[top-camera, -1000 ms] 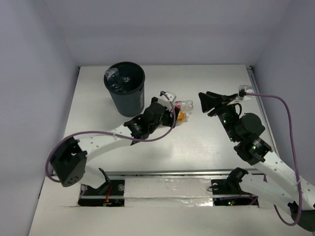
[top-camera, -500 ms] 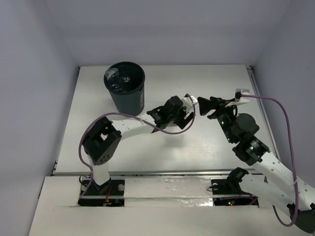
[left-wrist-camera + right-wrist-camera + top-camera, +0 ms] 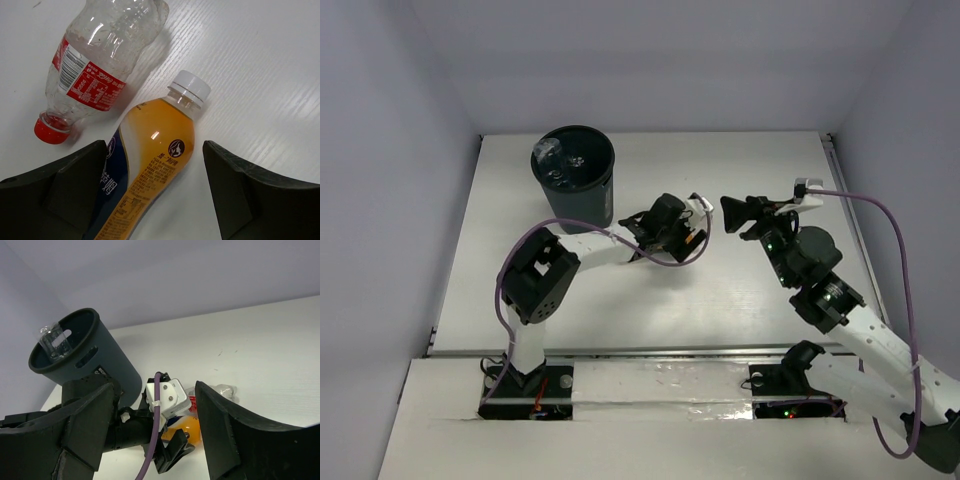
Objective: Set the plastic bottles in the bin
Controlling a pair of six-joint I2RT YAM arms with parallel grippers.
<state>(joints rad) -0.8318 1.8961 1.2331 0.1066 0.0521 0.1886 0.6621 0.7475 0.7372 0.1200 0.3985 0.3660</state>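
Left wrist: left gripper (image 3: 154, 167) open over orange bottle (image 3: 159, 132), right gripper (image 3: 155, 432) open, empty; we lower, pinch mid-body, miss the red-cap bottle (image 3: 100, 65).

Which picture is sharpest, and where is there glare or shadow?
Left wrist view: sharp; a small glint on the orange bottle, pale light streaks on the table, and a soft shadow beside the red-capped bottle. Right wrist view: its own fingers loom dark. Top view: even light, faint shadows.
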